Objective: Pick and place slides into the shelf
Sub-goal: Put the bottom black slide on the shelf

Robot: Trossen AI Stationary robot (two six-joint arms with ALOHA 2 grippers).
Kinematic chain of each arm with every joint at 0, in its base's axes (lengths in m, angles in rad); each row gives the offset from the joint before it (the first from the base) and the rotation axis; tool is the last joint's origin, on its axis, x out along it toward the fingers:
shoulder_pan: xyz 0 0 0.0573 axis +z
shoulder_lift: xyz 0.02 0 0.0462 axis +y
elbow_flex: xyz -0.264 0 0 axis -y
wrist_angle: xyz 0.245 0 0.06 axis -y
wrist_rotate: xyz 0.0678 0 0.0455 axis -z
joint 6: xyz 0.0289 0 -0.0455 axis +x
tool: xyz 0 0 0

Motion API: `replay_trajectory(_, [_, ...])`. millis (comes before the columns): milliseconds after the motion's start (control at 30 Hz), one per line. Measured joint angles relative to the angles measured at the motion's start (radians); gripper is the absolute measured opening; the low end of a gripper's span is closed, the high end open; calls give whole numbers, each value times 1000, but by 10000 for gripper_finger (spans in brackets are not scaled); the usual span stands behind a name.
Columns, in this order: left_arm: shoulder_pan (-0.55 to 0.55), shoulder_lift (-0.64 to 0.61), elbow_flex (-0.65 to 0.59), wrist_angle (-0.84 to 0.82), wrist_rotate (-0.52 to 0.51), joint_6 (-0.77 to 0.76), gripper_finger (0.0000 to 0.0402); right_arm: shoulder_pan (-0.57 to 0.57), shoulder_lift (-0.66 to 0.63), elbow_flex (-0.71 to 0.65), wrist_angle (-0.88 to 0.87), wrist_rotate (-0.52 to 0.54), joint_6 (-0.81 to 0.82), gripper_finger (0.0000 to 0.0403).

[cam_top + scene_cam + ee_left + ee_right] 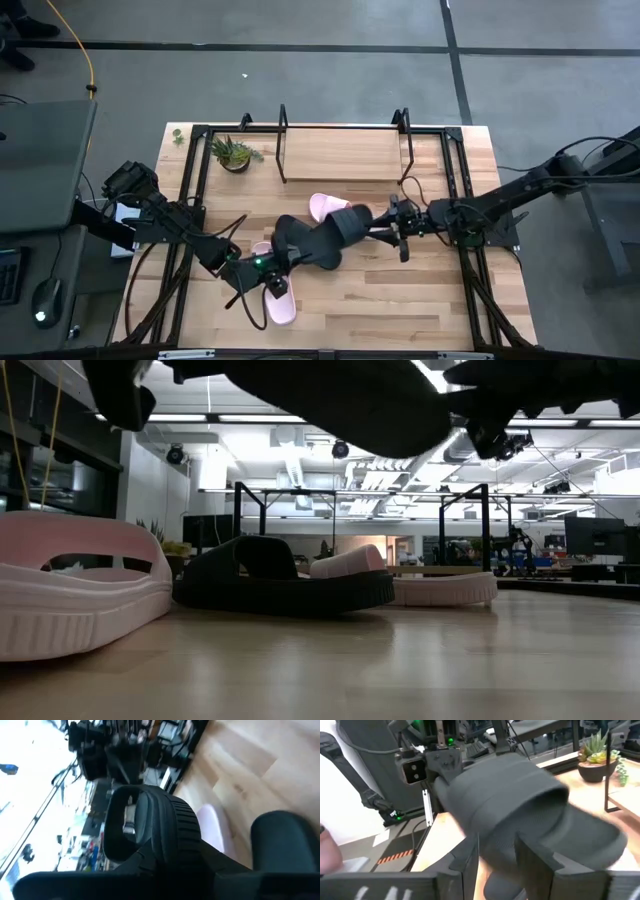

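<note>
One matte black open-toe slide sandal [340,228] hangs above the middle of the pale wooden table [420,300], stretched between the two arms. In the low view it is only a dark shape cut off by the upper edge.

The right gripper [385,226] meets it from the right. In its own wrist view its jaws stand part-way open on either side of the sole, and I cannot tell whether they press it. The left gripper [278,272] is at the sandal's other end. Its wrist view has the black strap in the middle, and I cannot tell whether it grips.

A second black slide sandal [280,575] lies flat on the table, largely hidden from above by the raised one. A pale pink slide sandal [323,206] sits just behind, half covered. The other pink sandal [281,308] lies near the front edge, partly under the left gripper.

The low black-rod shelf with a light board [340,155] stands at the far edge with nothing on it, and bare table lies in front of it. A small potted plant [233,153] stands just left of the shelf.
</note>
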Motion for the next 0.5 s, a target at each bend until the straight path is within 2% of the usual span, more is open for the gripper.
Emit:
replay_trajectory(100, [0,0,0,-4,-21,0,58,8,-98,0,-94,10,-1,118])
replay_trajectory(267, [0,0,0,-14,-13,0,49,57,-218,0,-221,127,-16,118])
replay_trajectory(400, [0,0,0,-17,-11,-1,55,118,-244,11,-257,203,-80,118])
replay_trajectory(500, [0,0,0,-17,-18,-9,59,169,-228,90,-366,290,-108,118])
